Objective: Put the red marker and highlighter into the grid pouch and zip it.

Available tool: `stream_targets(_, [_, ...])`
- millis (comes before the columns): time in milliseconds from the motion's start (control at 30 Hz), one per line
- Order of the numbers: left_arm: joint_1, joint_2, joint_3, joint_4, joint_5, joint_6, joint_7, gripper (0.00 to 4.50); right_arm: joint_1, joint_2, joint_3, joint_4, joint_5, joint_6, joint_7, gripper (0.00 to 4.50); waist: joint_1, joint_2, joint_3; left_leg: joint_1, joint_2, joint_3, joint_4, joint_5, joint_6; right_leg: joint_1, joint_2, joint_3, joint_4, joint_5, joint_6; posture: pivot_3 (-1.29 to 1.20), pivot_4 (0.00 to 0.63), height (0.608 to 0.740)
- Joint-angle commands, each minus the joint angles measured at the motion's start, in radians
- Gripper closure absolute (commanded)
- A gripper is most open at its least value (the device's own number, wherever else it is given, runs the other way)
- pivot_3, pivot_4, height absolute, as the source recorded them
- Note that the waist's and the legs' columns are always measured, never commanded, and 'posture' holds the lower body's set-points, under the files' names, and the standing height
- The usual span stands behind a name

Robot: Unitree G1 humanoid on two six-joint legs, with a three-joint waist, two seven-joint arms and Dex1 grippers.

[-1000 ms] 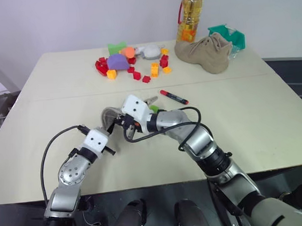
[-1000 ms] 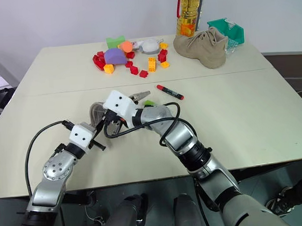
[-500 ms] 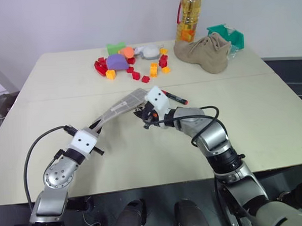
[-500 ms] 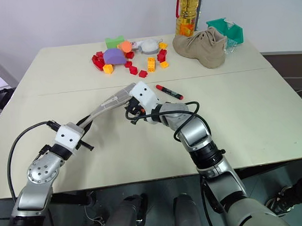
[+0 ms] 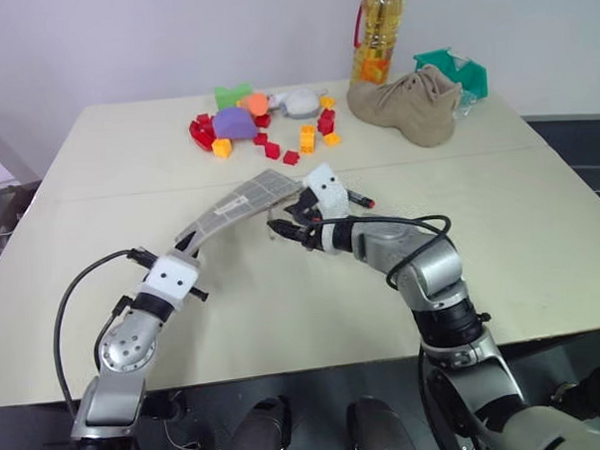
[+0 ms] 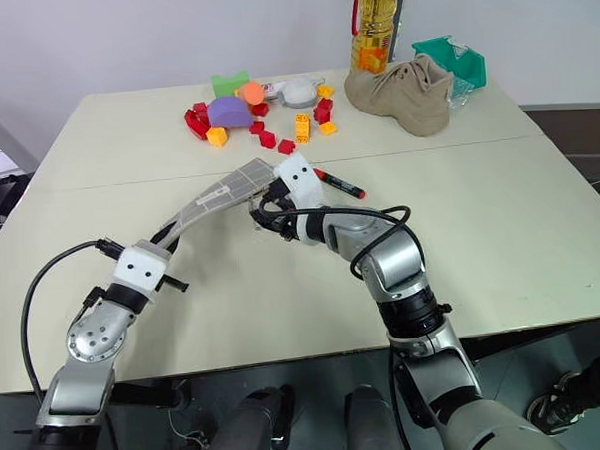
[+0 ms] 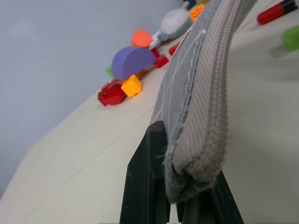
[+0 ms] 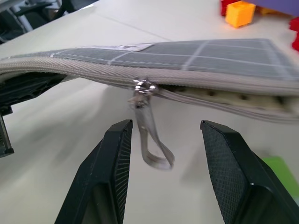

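While right end effector (image 8: 161, 186) gapes, highlighter (image 8: 280, 169) mostly cut off

Your robot's arms are built of silver-grey metallic segments with rounded joint housings and black rings between them. Each wrist carries a white boxy block with small dark dots on its face. A loose black cable loops beside each forearm. The left gripper (image 7: 174, 186) and right gripper (image 8: 170, 175) each have two flat, matte black fingers with ribbed inner faces.
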Motion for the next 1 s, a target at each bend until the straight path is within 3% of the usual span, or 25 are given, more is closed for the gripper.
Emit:
stream_targets(33, [-0.016,-0.002,0.013,-0.011,0.007,-0.025,0.024,4.50,-0.019,0.016,-0.022,-0.039,0.026,0.000,-0.016,2.12,0.000,0.000,0.000,0.000,0.000,0.000,0.000,0.000,0.000,0.000,0.000,0.000,0.000,0.000,0.000,0.00,0.150,0.740])
stream_targets(567, [-0.027,-0.012,0.001,0.002,0.013,-0.037,0.021,4.50,-0.053,0.078,-0.017,-0.009,0.050,-0.021,-0.041,2.12,-0.001,0.000,0.000,0.000,0.000,0.000,0.000,0.000,0.000,0.000,0.000,0.000,0.000,0.000,0.000,0.00,0.150,0.740])
stream_targets(633, [-0.028,-0.013,0.001,0.003,0.014,-0.037,0.023,4.50,-0.055,0.081,-0.015,-0.007,0.048,-0.019,-0.047,2.88,-0.001,0.000,0.000,0.000,0.000,0.000,0.000,0.000,0.000,0.000,0.000,0.000,0.000,0.000,0.000,0.00,0.150,0.740])
stream_targets(733, [-0.028,-0.014,0.001,0.002,0.015,-0.037,0.024,4.50,-0.057,0.086,-0.008,-0.007,0.049,-0.016,-0.049,4.46,-0.001,0.000,0.000,0.000,0.000,0.000,0.000,0.000,0.000,0.000,0.000,0.000,0.000,0.000,0.000,0.00,0.150,0.740])
stream_targets(1000, [-0.027,-0.019,-0.005,-0.002,0.021,-0.041,0.029,4.50,-0.073,0.084,0.040,-0.002,0.041,-0.021,-0.036,4.46,-0.002,0.000,0.000,0.000,0.000,0.000,0.000,0.000,0.000,0.000,0.000,0.000,0.000,0.000,0.000,0.00,0.150,0.740])
